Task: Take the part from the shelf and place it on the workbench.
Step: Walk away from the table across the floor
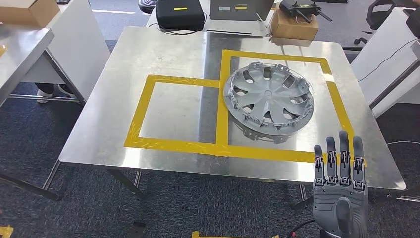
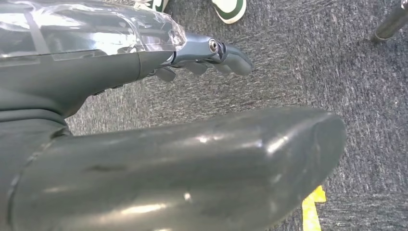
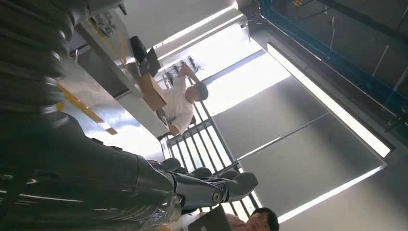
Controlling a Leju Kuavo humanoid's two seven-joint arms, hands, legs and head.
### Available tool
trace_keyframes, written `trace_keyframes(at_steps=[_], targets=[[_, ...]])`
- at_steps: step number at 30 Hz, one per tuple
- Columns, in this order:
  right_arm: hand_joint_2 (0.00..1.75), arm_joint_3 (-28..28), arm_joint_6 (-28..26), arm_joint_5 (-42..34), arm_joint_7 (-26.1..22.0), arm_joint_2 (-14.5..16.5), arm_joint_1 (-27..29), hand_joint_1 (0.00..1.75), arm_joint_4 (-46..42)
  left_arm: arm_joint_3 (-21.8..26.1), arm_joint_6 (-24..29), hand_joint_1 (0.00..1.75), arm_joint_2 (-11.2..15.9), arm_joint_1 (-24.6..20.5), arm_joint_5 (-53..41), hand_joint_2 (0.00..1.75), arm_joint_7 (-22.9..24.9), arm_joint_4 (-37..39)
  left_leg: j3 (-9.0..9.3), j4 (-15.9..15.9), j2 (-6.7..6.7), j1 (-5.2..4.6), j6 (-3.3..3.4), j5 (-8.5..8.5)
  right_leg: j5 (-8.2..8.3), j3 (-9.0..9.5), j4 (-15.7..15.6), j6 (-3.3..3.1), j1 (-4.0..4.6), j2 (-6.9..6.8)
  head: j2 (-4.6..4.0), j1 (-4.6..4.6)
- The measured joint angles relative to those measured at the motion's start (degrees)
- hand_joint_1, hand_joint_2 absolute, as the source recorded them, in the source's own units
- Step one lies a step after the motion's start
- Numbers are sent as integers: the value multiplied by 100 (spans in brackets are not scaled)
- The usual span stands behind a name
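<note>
Hubcap [image 1: 269,99] lay flat on your workbench [image 1: 163,54], ahead-left of the right hand [image 1: 340,191]. That nearer hand's fingers [image 1: 341,153] were straight, empty.

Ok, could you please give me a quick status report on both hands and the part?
Right hand open, raised at table edge. Left hand empty, hanging over carpet. Grey plastic wheel cover on steel workbench, inside yellow tape. Nothing obstructing.

A lab or workshop test bay: a steel worktop [image 1: 173,49] marked with yellow tape squares [image 1: 171,115], grey carpet floor [image 1: 29,148], cardboard boxes [image 1: 294,25], a black equipment case [image 1: 180,14], tall shaded windows [image 3: 308,130].
</note>
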Motion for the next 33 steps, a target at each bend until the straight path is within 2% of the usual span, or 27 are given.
trace_keyframes(at_steps=[12, 18, 20, 21, 23, 25, 26, 27, 28, 30, 31, 32, 33], targets=[[175, -2, 11, -9, 0, -1, 1, 0, 2, -114, -92, 0, 5, -1, 25, 0, -137, 0, 6, -1, 0, 13, -5, -4, -13, -2, 9, 22, 10, 0, 0, -1], [175, -8, 81, -30, 0, 1, 14, 0, 19, -152, 62, 0, 18, -4, -32, 0, 47, 0, 1, 19, -4, -42, 20, -6, 26, 2, -19, 106, -28, -1, 0, -4], [175, -10, 90, -28, -1, 2, 20, 0, 24, -175, 122, 0, 29, -8, -53, 0, 104, 0, 3, -7, -3, -39, 64, 36, 31, 0, -22, 146, -46, 1, 0, -7], [175, -14, 92, -27, -1, 1, 24, 0, 24, -190, 154, 0, 35, -10, -64, 0, 131, 0, 5, -31, -1, -30, 94, 66, -22, -18, 24, 155, -48, 2, 0, -7], [175, -28, 94, -22, -2, 0, 31, 0, 25, -231, 205, 0, 48, -14, -84, 0, 175, 0, 4, -73, 7, -11, 147, 113, -333, -171, 428, 148, -43, 3, 0, -2], [175, -37, 95, -21, -2, 0, 44, 0, 39, -264, 238, 0, 57, -12, -97, 0, 214, 0, -14, -73, 7, -32, 166, 127, -729, -452, 1186, 137, -33, 6, 0, 5], [175, -37, 97, -24, -2, 0, 56, 0, 51, -279, 251, 0, 61, -10, -102, 0, 231, 0, -21, -72, 5, -47, 170, 131, -829, -559, 1484, 129, -30, 7, 0, 7], [175, -37, 101, -27, -2, 0, 68, 0, 65, -292, 265, 0, 64, -10, -107, 0, 248, 0, -25, -71, 1, -60, 171, 134, -816, -591, 1609, 113, -28, 7, 0, 7], [175, -38, 104, -29, -2, 0, 77, 0, 77, -304, 277, 0, 68, -10, -111, 0, 263, 0, -24, -70, -5, -73, 168, 137, -692, -530, 1518, 85, -23, 7, 0, 7], [175, -39, 111, -30, -3, -1, 84, 0, 92, -333, 295, 0, 71, -13, -123, 0, 276, 0, -13, -70, -17, -93, 159, 141, -307, -193, 839, -15, 10, 16, 0, 7], [175, -40, 114, -30, -3, -1, 85, 0, 95, -350, 303, 0, 68, -18, -129, 0, 278, 0, -20, -69, -23, -101, 141, 147, -177, -28, 492, -66, 34, 18, 0, 3], [175, -41, 117, -30, -5, -1, 86, 0, 95, -369, 310, 0, 66, -22, -135, 0, 280, 0, -32, -68, -26, -99, 111, 160, -109, 85, 241, -107, 61, 22, 0, 0], [175, -42, 120, -29, -8, -1, 87, 0, 95, -386, 315, 0, 63, -24, -139, 0, 283, 0, -50, -72, -26, -90, 74, 176, -106, 130, 128, -135, 86, 24, 0, -5]])
